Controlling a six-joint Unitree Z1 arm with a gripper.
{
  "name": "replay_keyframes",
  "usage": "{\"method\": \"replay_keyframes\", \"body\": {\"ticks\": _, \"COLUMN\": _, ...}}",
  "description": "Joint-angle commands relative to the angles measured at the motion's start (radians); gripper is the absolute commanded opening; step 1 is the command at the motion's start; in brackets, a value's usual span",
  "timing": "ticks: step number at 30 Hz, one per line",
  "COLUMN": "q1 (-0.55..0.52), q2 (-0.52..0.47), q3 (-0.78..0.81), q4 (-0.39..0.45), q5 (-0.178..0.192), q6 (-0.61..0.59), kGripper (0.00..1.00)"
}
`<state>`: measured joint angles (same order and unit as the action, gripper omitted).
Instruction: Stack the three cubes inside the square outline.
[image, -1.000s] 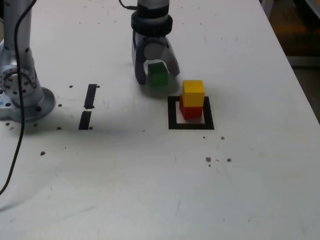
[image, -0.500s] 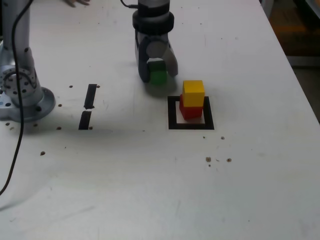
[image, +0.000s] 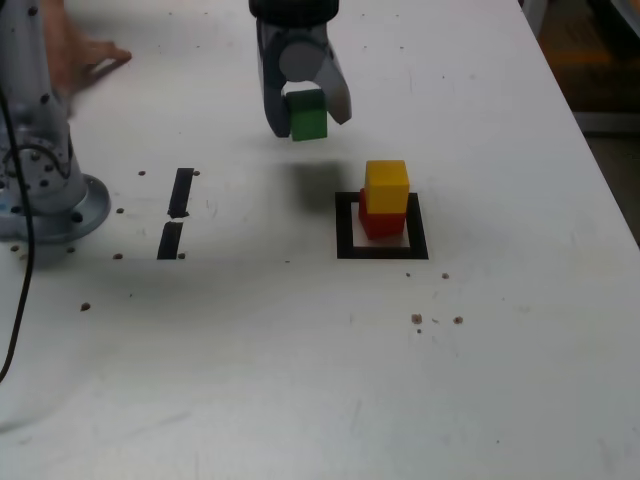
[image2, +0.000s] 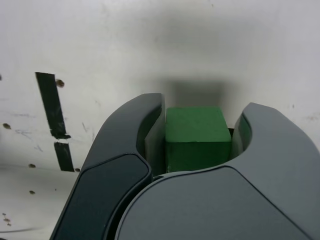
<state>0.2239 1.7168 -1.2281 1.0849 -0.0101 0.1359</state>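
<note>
My gripper (image: 307, 118) is shut on the green cube (image: 308, 121), which hangs clear above the white table, behind the square outline and toward the exterior view's left of it. The wrist view shows the green cube (image2: 196, 136) pinched between both dark fingers (image2: 150, 130). Inside the black square outline (image: 347, 226) the yellow cube (image: 386, 185) sits on top of the red cube (image: 381, 222), a little toward the outline's right side in the exterior view.
Two short black tape strips (image: 177, 211) lie at the exterior view's left, next to the arm's grey base (image: 45, 195). A person's hand (image: 80, 52) rests on the table at the far left. Small dark specks (image: 437, 320) dot the table (image: 300, 360).
The gripper closed on the green cube where it sat on the table, then lifted it upward off the surface. A person's hand has come into view at the far left.
</note>
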Motion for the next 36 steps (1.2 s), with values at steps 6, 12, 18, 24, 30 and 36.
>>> {"method": "replay_keyframes", "body": {"ticks": 6, "q1": -0.123, "q2": -0.008, "q3": -0.188, "q4": 0.191, "q5": 0.035, "q6": -0.081, "kGripper": 0.10}}
{"method": "replay_keyframes", "body": {"ticks": 12, "q1": -0.192, "q2": -0.001, "q3": -0.294, "q4": 0.276, "q5": 0.044, "q6": -0.128, "kGripper": 0.11}}
{"method": "replay_keyframes", "body": {"ticks": 18, "q1": -0.241, "q2": 0.027, "q3": -0.347, "q4": 0.302, "q5": 0.030, "q6": -0.158, "kGripper": 0.10}}
{"method": "replay_keyframes", "body": {"ticks": 24, "q1": -0.311, "q2": 0.076, "q3": -0.402, "q4": 0.308, "q5": 0.029, "q6": -0.196, "kGripper": 0.10}}
{"method": "replay_keyframes", "body": {"ticks": 30, "q1": -0.347, "q2": 0.129, "q3": -0.449, "q4": 0.307, "q5": 0.026, "q6": -0.209, "kGripper": 0.10}}
{"method": "replay_keyframes", "body": {"ticks": 36, "q1": -0.368, "q2": 0.167, "q3": -0.474, "q4": 0.307, "q5": 0.015, "q6": -0.218, "kGripper": 0.11}}
